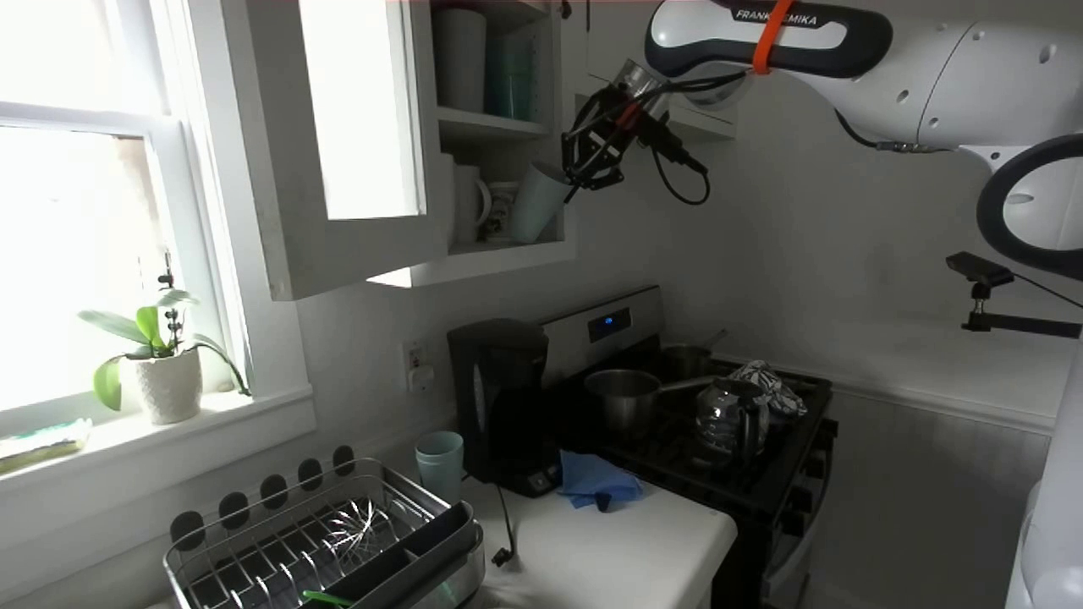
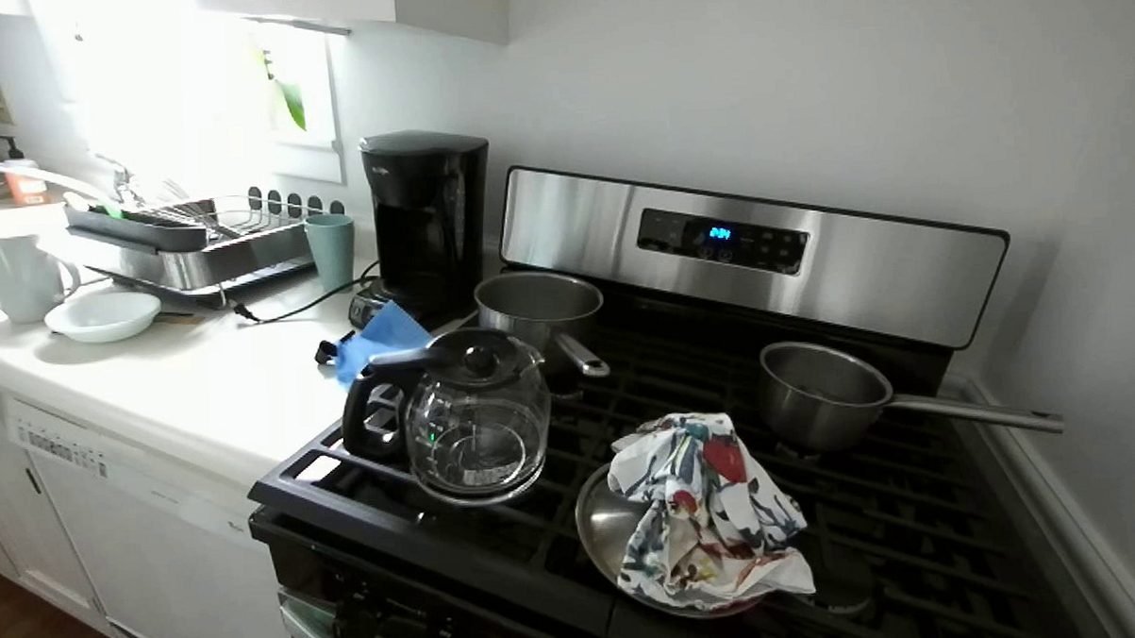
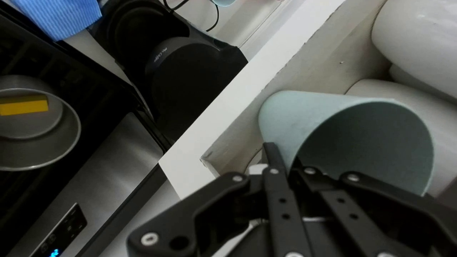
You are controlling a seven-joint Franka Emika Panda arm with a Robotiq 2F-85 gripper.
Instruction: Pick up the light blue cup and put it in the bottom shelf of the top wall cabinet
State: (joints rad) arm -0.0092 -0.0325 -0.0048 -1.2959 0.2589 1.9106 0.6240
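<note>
The light blue cup (image 1: 538, 205) is tilted inside the bottom shelf (image 1: 506, 264) of the white top wall cabinet (image 1: 568, 127), its mouth toward my gripper. My gripper (image 1: 570, 183) is shut on the cup's rim. In the wrist view, the fingertips (image 3: 282, 159) pinch the wall of the cup (image 3: 307, 109), one finger outside and one inside. The cup's base is close to the shelf floor; I cannot tell whether it touches. The cabinet door (image 1: 355, 254) stands open. In an exterior view, only the cabinet's underside corner (image 2: 453, 11) shows, without the gripper or held cup.
White mugs (image 1: 467, 203) and a patterned mug (image 1: 501, 211) stand beside the cup. The compartment above holds bluish cups (image 1: 509, 80). Below are another light blue cup (image 1: 439, 467), the coffee maker (image 1: 499, 397), the dish rack (image 1: 338, 541) and the stove with pots (image 1: 623, 397).
</note>
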